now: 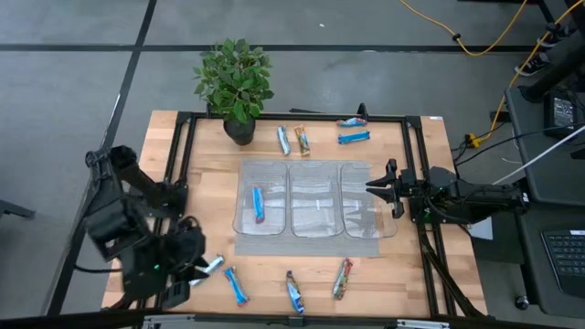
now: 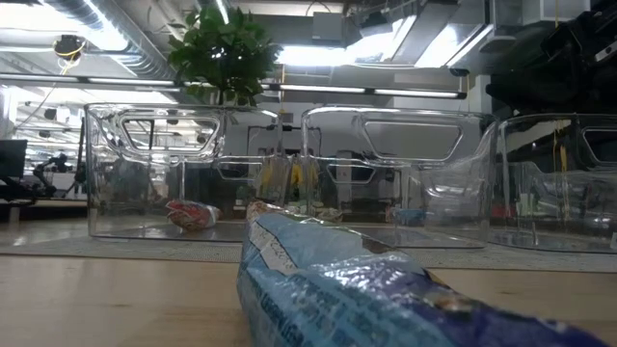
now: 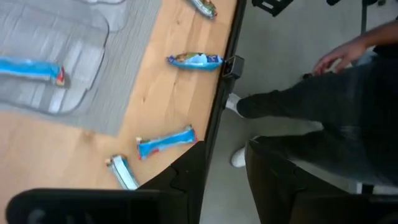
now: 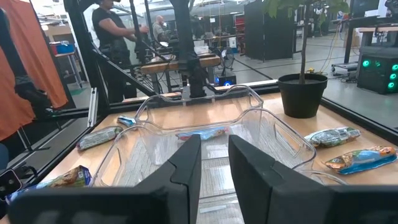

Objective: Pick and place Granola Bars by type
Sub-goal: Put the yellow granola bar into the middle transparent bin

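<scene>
Three clear bins [image 1: 315,199] stand side by side on a grey mat in the middle of the table. One blue granola bar [image 1: 259,203] lies in the left bin. Several bars [image 1: 302,140] lie loose near the far edge. Along the near edge lie a silver-blue bar [image 1: 212,266], two blue bars [image 1: 236,285] and a green-red one [image 1: 342,279]. My left gripper [image 1: 187,272] hangs above the near left corner, close to the silver-blue bar [image 3: 123,172], which lies flat on the wood. My right gripper [image 4: 214,162] stands open at the right bin's rim, with nothing between its fingers.
A potted plant [image 1: 236,87] stands at the far left of the table. A black frame [image 1: 183,164] runs around the table's edges. A person [image 3: 311,106] stands just beyond the near edge, by the left arm. Bare wood [image 1: 210,192] lies left of the bins.
</scene>
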